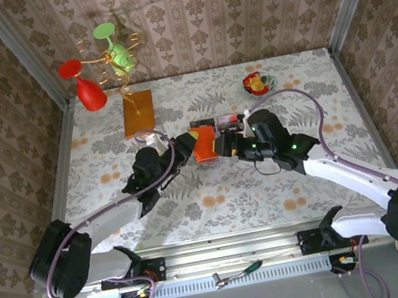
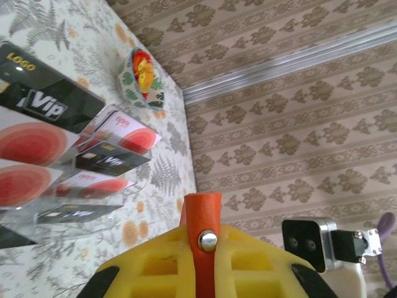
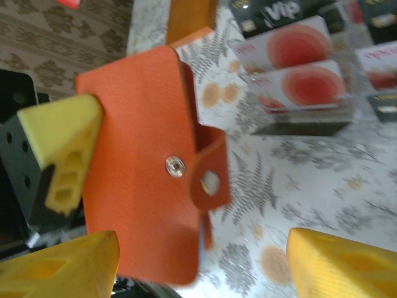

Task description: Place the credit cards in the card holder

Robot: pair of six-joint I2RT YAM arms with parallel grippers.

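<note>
Orange card holder held off tabletop near its middle. The left gripper is clamped on its edge, snap strap poking out between yellow fingers. The right gripper has jaws wide apart, holder's lower edge between them, flap unsnapped. The credit cards stand in clear tray just beyond, toward far edge. Beyond those, patterned bowl far right, wooden board far left.

Credit cards: cut off at left edge, left wrist view. Card holder: mostly hidden there; only strap showed. Bowl contents: too small to tell.
</note>
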